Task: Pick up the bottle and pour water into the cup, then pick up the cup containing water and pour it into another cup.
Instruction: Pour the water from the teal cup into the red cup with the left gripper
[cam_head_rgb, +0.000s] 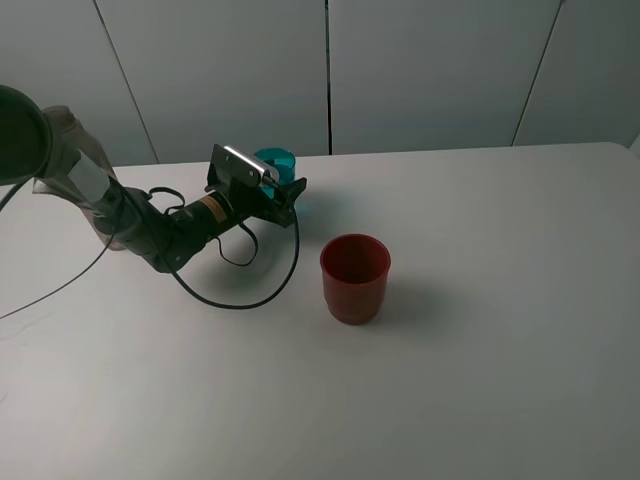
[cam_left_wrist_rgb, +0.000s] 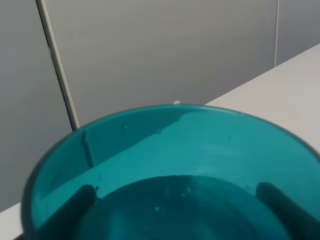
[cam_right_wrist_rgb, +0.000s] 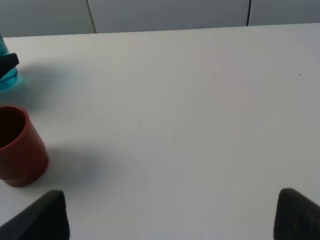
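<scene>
The left gripper (cam_head_rgb: 284, 190) is closed on the cup (cam_head_rgb: 277, 159), which stands at ten o'clock from the red cup (cam_head_rgb: 354, 280). Its thin plastic seems light and slippery; grip mid-wall, keep upright.

no legible text, no labels or numbers; teal cup (cam_left_wrist_rgb: 175, 165) and red cup (cam_head_rgb: 354, 277) unmarked

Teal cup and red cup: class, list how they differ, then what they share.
The teal cup is translucent; the red cup is opaque. The teal cup is slimmer, the red cup wider. The teal cup sits in the left tool; the red cup stands free. Both stand upright on the table.
</scene>
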